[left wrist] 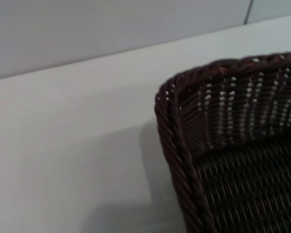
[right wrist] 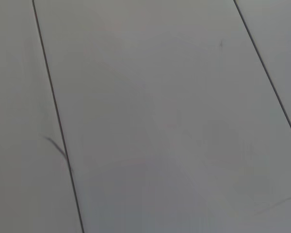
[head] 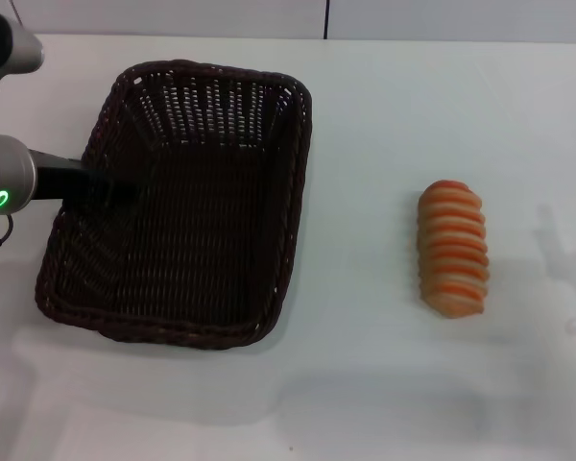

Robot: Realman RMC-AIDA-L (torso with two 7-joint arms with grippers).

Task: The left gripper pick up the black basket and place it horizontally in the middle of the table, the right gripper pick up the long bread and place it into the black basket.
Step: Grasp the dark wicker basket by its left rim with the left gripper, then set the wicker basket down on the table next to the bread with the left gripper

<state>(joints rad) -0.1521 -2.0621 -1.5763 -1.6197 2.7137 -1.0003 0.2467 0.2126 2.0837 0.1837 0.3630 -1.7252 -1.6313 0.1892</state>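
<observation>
Left gripper (head: 115, 189) reaches in from the left over the left rim of the black basket (head: 187, 317), and I cannot tell if it is pinching the rim. That big dark woven basket sits on the left of the white table (head: 365, 384), its long side running near to far. Well apart on the right lies the long bread (head: 452, 249), small and orange with cream stripes.

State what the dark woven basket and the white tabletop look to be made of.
The dark brown-black woven basket: wicker or rattan-like strands, possibly synthetic; visible weave, braided rim, light showing through the walls. The plain white tabletop: smooth, hard, matte surface, probably laminate or painted board; it shows soft shadows and no grain.
</observation>
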